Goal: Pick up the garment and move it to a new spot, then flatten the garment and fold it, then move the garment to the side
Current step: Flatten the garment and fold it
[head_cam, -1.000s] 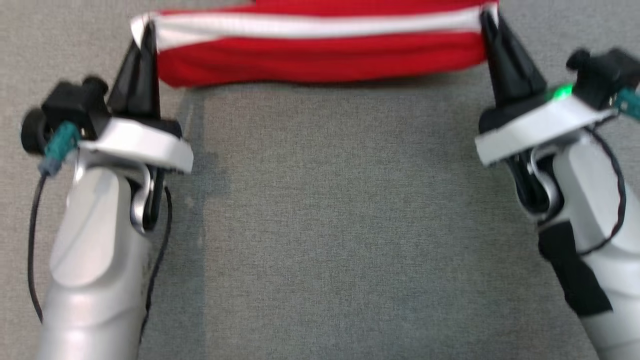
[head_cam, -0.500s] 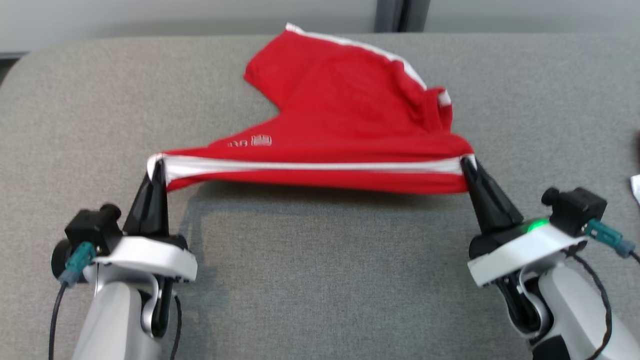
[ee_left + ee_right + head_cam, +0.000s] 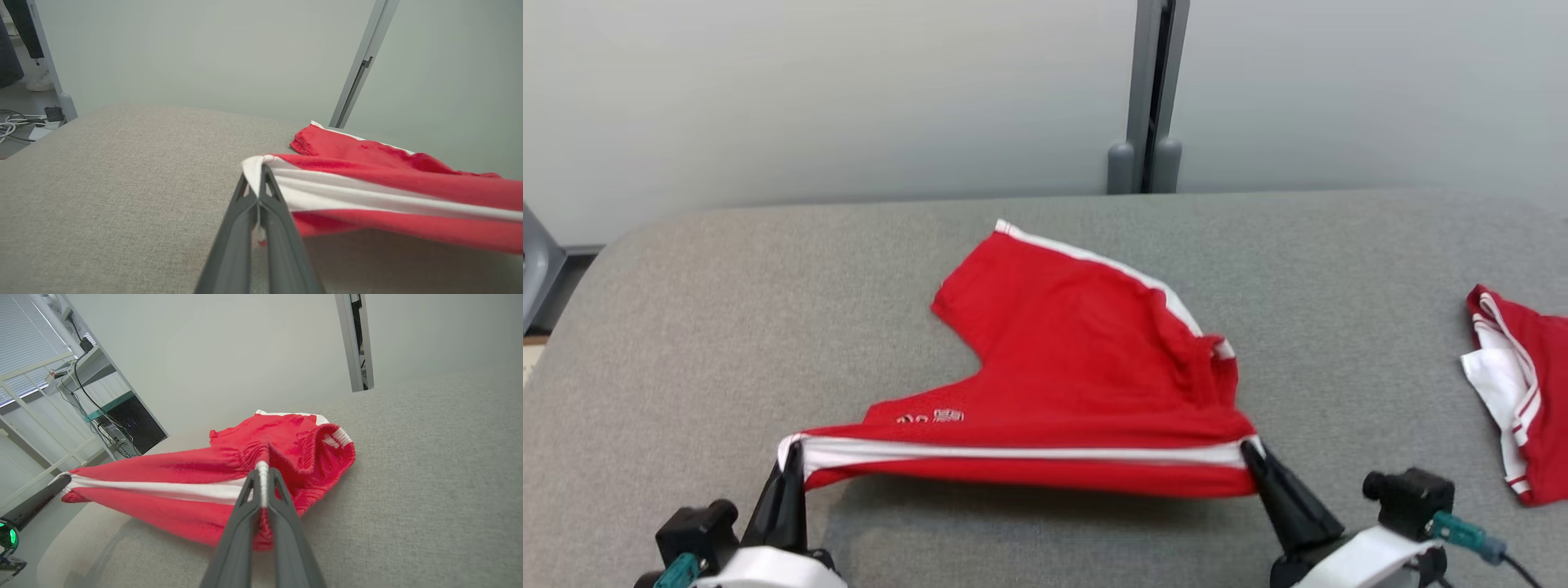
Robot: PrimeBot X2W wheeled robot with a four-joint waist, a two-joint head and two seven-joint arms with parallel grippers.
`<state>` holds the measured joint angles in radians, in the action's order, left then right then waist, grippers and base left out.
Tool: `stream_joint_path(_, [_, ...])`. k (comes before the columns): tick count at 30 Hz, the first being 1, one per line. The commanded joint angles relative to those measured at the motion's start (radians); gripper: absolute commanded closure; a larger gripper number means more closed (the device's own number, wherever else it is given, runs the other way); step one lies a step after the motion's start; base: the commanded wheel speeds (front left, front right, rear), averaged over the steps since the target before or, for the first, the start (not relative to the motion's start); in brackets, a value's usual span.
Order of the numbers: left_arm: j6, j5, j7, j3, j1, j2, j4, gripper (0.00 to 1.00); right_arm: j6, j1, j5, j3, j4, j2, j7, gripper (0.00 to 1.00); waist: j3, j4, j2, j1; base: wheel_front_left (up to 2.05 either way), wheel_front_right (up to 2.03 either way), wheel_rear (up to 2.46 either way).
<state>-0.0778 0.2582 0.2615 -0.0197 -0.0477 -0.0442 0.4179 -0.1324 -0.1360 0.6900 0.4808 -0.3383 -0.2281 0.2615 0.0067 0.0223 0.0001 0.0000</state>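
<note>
Nearest the robot: left gripper (image 3: 791,457) and right gripper (image 3: 1251,457), both pinched tight on the garment (image 3: 1078,359), one at each end of its white-striped near edge
Long axis: that edge, taut left to right, lifted clear
Nearer arm: neither
Beyond the grip: the rest trails away, rumpled on the grey padded surface (image 3: 727,327)
Far right: second red piece (image 3: 1523,392), well apart
Behind: pale wall (image 3: 849,98), grey post (image 3: 1152,98)

Garment (image 3: 1078,359) laid mid-table (image 3: 727,327), far part resting on it; near edge held stretched between left gripper (image 3: 792,453), pinched at the left corner, and right gripper (image 3: 1250,452), at the right corner. Second garment (image 3: 1531,384) laid at far right; post (image 3: 1147,98) stood behind
</note>
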Motion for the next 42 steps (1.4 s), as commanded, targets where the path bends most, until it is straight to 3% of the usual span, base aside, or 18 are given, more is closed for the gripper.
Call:
stream_joint_path(1, [0.011,0.009,0.004,-0.015,0.012,-0.013,-0.006,1.00,0.003,0.017,0.008,0.002,0.001,-0.012,0.004,1.00,-0.029,-0.017,-0.0001,0.0000,0.00,0.00,0.00])
stream_joint_path(9, [0.002,-0.010,0.004,-0.010,0.065,-0.012,-0.015,1.00,0.003,0.083,0.035,0.018,0.020,-0.017,0.004,1.00,-0.050,-0.035,-0.0001,0.0000,0.00,0.00,0.00])
stream_joint_path(15, [-0.026,-0.061,0.004,0.010,-0.042,-0.012,0.003,1.00,0.003,0.041,0.034,-0.008,0.018,0.016,0.004,1.00,-0.002,-0.052,-0.0001,0.0000,0.00,0.00,0.00])
stream_joint_path(20, [-0.045,-0.098,0.004,0.048,-0.214,-0.052,0.040,1.00,0.002,-0.037,0.025,-0.049,-0.004,0.073,0.004,1.00,0.107,-0.071,-0.0001,0.0000,0.00,0.00,0.00])
stream_joint_path(29, [-0.053,-0.097,0.004,0.207,-0.543,-0.162,0.155,1.00,0.002,-0.198,-0.038,-0.167,-0.053,0.166,0.004,1.00,0.300,-0.123,-0.0001,0.0000,0.00,0.00,0.00])
stream_joint_path(42, [-0.052,-0.099,0.004,0.318,-0.850,-0.207,0.380,1.00,0.002,-0.293,0.045,-0.178,0.025,0.174,0.004,1.00,0.463,-0.208,-0.0001,0.0000,0.00,0.00,0.00])
